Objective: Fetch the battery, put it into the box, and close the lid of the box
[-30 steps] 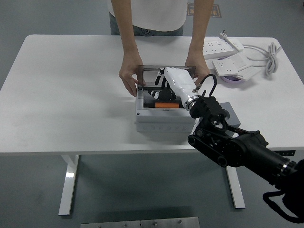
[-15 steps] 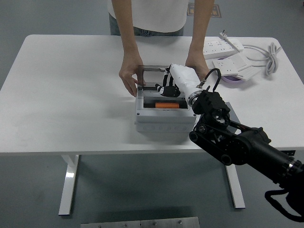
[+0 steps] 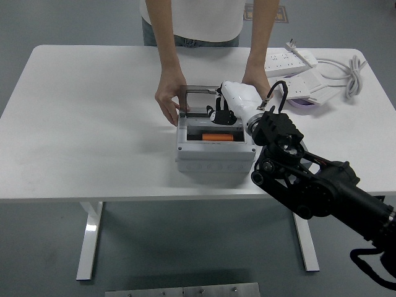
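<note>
White table (image 3: pixel 86 124) — right hand (image 3: pixel 220 115) is at the box (image 3: pixel 213 151) lid, fingers curled, empty — battery (image 3: pixel 216 137) inside.

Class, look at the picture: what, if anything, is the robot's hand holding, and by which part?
The right hand is at the box lid, near its top edge; whether it grips cannot be told. The orange battery lies free inside.

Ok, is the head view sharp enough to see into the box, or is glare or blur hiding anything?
Head view: lighting even and soft, no hard shadows on the white table; focus is sharp throughout. The tinted see-through lid shows no glare, and the orange battery reads clearly inside the grey plastic box. The robot's white right hand hides part of the interior.
</note>
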